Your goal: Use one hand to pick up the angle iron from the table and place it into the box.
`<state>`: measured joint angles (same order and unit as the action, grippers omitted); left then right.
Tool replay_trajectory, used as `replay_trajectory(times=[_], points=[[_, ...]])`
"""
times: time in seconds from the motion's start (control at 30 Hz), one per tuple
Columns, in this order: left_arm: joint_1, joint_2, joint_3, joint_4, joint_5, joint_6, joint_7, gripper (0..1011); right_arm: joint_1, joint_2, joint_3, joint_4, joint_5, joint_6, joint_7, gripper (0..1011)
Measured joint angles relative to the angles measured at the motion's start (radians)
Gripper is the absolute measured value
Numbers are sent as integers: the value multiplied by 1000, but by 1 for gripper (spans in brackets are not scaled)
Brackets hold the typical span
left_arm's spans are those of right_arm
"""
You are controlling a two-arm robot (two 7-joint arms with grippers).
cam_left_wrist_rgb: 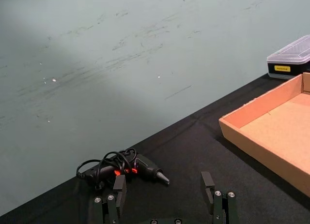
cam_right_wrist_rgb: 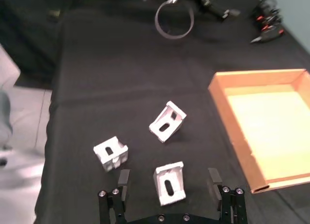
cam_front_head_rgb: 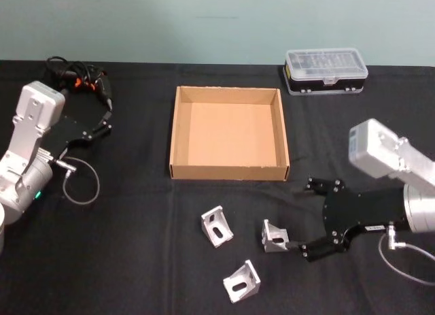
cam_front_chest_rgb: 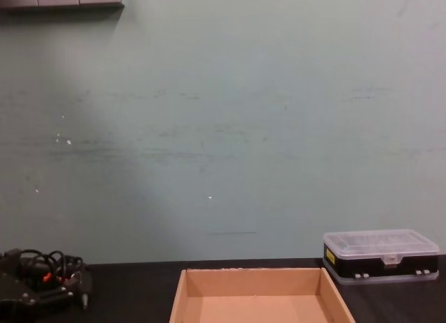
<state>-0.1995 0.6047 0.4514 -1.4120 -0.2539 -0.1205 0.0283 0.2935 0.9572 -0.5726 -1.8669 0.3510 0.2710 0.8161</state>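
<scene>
While left claw point(cam_left_wrist_rgb: 163, 181) idles spread | right claw point(cam_front_head_rgb: 300, 216) — spread, still above and short of angle iron point(cam_right_wrist_rgb: 169, 184)

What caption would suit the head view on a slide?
Right gripper, jaws open, at an angle iron before the box; left gripper idle.

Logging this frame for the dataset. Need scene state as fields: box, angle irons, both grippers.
box: empty
table: holds all three angle irons
left angle iron: free
near angle iron: free
right angle iron: on table, not yet between gripper fingers
right gripper: open, approaching it, not yet closed
left gripper: open, idle at table's left
</scene>
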Motion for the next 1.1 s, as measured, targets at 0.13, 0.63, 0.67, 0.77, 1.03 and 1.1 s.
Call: replay_trajectory(times=[0.13,0.63,0.67,0.77,1.03,1.1], points=[[0,0,0,0,0,0,0,1000,45,-8,-44,21,-44,11,38,1004],[0,0,0,0,0,0,0,1000,200,-99,-169,149,-147,18,122,1004],[0,0,0,0,0,0,0,1000,208,-106,-176,157,-150,17,126,1004],[0,0,0,0,0,0,0,1000,242,-136,-202,197,-163,12,143,1004],[0,0,0,0,0,0,0,1000,297,-185,-250,273,-178,-2,172,1004],[0,0,0,0,0,0,0,1000,310,-197,-265,293,-182,-7,182,1004]])
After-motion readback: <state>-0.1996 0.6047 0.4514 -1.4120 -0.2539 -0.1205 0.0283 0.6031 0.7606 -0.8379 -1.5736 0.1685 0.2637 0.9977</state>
